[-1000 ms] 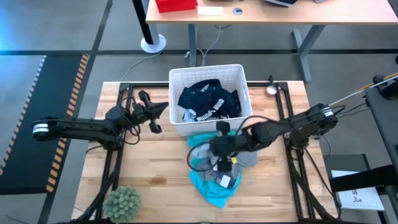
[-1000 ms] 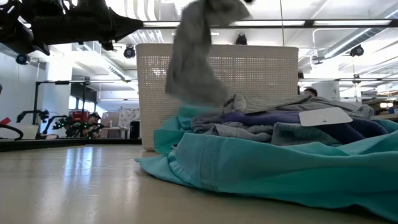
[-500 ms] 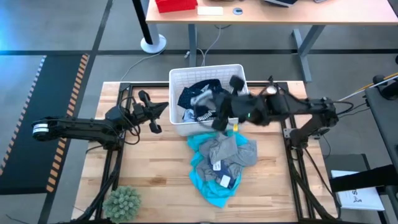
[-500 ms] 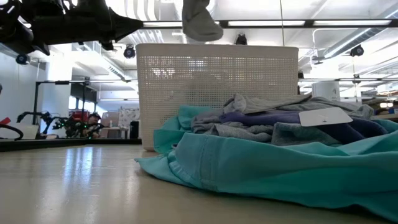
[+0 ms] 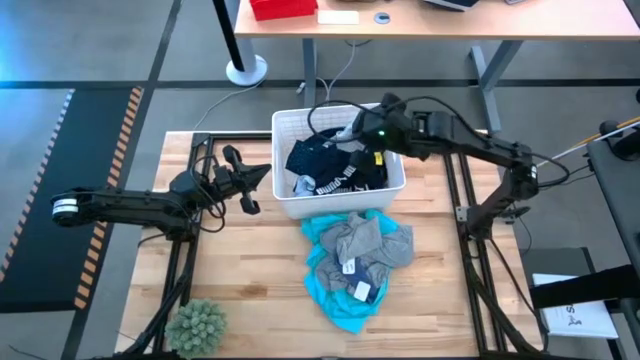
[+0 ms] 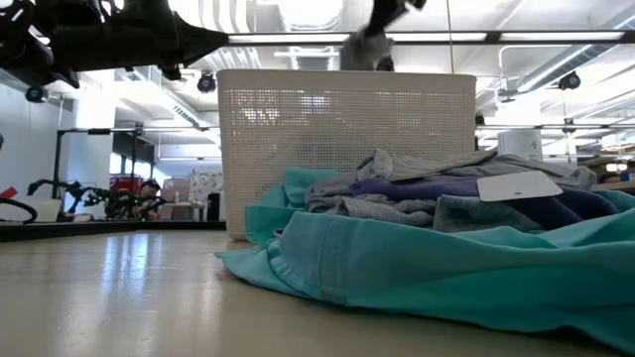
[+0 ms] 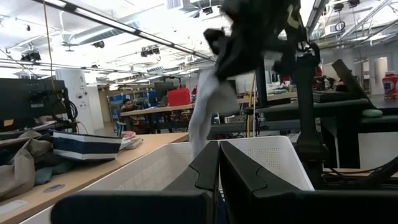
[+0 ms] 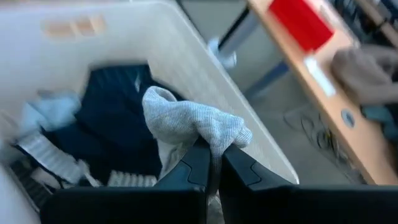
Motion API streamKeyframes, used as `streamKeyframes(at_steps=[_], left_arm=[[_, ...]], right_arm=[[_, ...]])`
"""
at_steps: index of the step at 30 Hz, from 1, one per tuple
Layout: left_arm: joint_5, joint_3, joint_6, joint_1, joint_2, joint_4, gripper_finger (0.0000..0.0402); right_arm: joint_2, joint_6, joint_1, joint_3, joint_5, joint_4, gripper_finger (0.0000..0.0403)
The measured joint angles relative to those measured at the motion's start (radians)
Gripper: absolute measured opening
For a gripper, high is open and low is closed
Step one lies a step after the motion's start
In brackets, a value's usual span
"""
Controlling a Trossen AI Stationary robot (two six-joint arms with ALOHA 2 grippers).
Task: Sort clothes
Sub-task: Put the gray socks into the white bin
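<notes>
Soft knit grey garment; slotted plastic basket

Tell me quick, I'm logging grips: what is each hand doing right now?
Left hand: closed, empty, beside the white slotted plastic basket.
Right hand: closed on a light grey fabric garment over the basket.

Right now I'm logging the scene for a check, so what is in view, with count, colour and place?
grey garment: one, pale grey, pinched in the right claw over the basket
basket: one, white slotted, table's far middle
clothes in basket: several, navy, black, light blue
clothes pile: several, turquoise and grey, in front of the basket
green plant: one, leafy, near-left corner
table: one, pale wood
left claw: shut, empty, left of the basket
right claw: shut on the grey garment
</notes>
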Motion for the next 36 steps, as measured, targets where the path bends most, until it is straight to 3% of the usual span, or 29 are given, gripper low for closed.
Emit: streamKeyframes(at_steps=[7,13,29,31,36], left_arm=[[0.000,0.000,0.000,0.000,0.000,0.001,0.0000],[0.000,0.000,0.000,0.000,0.000,0.001,0.0000],[0.000,0.000,0.000,0.000,0.000,0.002,0.0000],[0.000,0.000,0.000,0.000,0.000,0.002,0.0000],[0.000,0.000,0.005,0.000,0.000,0.002,0.0000]], right_arm=[[0.007,0.021,-0.058,-0.102,-0.035,-0.029,0.0012],[0.007,0.027,-0.058,-0.129,-0.044,-0.027,0.0049],[0.005,0.044,-0.053,-0.087,-0.044,-0.006,0.0240],[0.005,0.039,-0.051,-0.065,-0.093,-0.014,0.0254],[-0.004,0.046,-0.043,0.000,-0.418,-0.029,0.0260]])
